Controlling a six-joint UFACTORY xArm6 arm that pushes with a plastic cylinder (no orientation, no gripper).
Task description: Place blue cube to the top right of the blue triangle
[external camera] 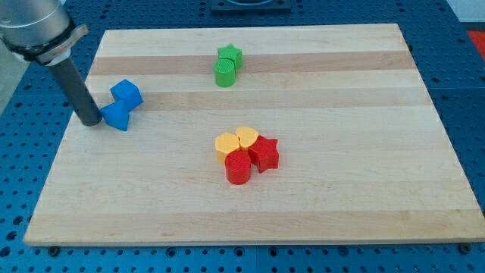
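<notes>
A: Starting at the arm. What is the rod doing?

B: There are no jaws on this rig, so nothing is being grasped or released. My tip (91, 121) is resting on the table (341, 220) near its left edge, touching or just beside the left side of the blue triangle (116, 117).

A: And the blue cube?

B: The blue cube (126, 93) is sitting just above and slightly right of the blue triangle, touching it or nearly so. Both are lying toward the table's top-left corner.

A: Moving outward?

B: Near the top edge, around the middle, a green star (229, 55) is sitting against a green cylinder (224, 73), star on the far side. Toward the table's centre, four blocks are crowding together: an orange-yellow block (226, 144), a yellow heart (247, 138), a red star (264, 154) and a red cylinder (239, 168) nearest the bottom edge.
</notes>
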